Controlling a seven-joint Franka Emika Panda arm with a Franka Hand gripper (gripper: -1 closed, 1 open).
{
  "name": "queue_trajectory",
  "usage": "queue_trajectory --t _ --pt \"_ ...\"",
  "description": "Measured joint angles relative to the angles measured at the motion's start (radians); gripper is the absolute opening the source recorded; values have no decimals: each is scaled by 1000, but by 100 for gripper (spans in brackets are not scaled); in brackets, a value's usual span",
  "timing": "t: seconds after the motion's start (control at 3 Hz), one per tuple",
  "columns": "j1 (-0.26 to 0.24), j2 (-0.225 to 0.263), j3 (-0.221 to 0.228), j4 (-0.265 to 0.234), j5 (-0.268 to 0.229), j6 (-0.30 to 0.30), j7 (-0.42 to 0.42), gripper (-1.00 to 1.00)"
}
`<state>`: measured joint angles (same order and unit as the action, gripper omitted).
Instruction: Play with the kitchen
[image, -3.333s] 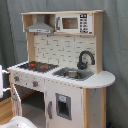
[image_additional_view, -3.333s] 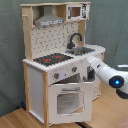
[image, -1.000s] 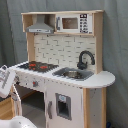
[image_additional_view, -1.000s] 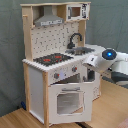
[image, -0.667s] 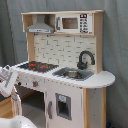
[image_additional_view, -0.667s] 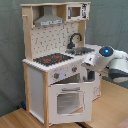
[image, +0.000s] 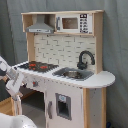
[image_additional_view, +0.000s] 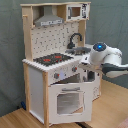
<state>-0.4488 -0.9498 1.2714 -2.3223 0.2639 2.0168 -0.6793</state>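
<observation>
The kitchen (image: 65, 85) is a tall toy unit in white and light wood, seen in both exterior views (image_additional_view: 37, 85). Its black-red hob (image_additional_view: 52, 59), black tap (image_additional_view: 75, 40), sink (image: 74, 74), grey hood (image: 40, 26) and microwave (image: 75, 23) all show. The windowed oven door (image_additional_view: 67, 100) stands open. My gripper (image_additional_view: 83, 63) hangs at the counter's front edge, to the right of the knobs in the second exterior view. In the first exterior view only my white arm (image: 11, 82) shows, at that view's left, beside the hob end.
A grey curtain (image: 115, 50) hangs behind the kitchen. The unit stands on a light wooden floor (image_additional_view: 112, 107). A white rounded part (image: 12, 122) fills the first exterior view's bottom left corner.
Since 3.3 s ago my arm has come down to counter height at the kitchen's front. Over the last second it has moved down and sideways.
</observation>
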Motion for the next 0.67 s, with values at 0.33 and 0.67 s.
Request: queue_trajectory --t 0.33,0.67 --pt "-39 54 7 4 9 16 -76 100" --pt "-77 126 26 11 9 53 -160 100"
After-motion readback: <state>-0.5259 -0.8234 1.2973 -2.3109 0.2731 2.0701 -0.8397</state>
